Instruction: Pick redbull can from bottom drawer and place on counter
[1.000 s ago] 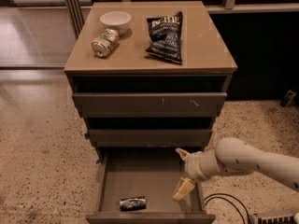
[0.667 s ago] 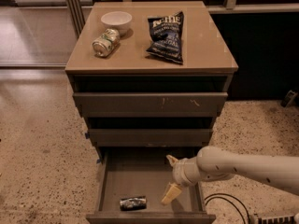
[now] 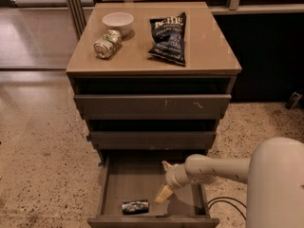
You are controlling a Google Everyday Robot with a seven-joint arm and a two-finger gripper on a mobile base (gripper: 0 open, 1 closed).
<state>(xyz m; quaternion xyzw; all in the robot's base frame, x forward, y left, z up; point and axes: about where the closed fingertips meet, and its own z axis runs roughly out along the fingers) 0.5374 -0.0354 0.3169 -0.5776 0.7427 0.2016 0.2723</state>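
Quick count: 3 drawers total, i.e. top drawer (image 3: 152, 106), middle drawer (image 3: 152, 139) & bottom drawer (image 3: 124, 179). 2 cans: 1 redbull can (image 3: 135, 206) lying in the bottom drawer, 1 fatter green can (image 3: 107, 43) on its side on the counter (image 3: 209, 46). Also up there: 1 white bowl (image 3: 118, 22), 1 chip bag (image 3: 168, 38). 1 robot arm (image 3: 223, 167) w/ 1 hand (image 3: 161, 182), 2 fingers spread apart, inside the bottom drawer just right of the redbull can.

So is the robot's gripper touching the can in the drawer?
Apart. The camera view shows the open gripper inside the drawer, right of the can, with bare drawer floor between them.
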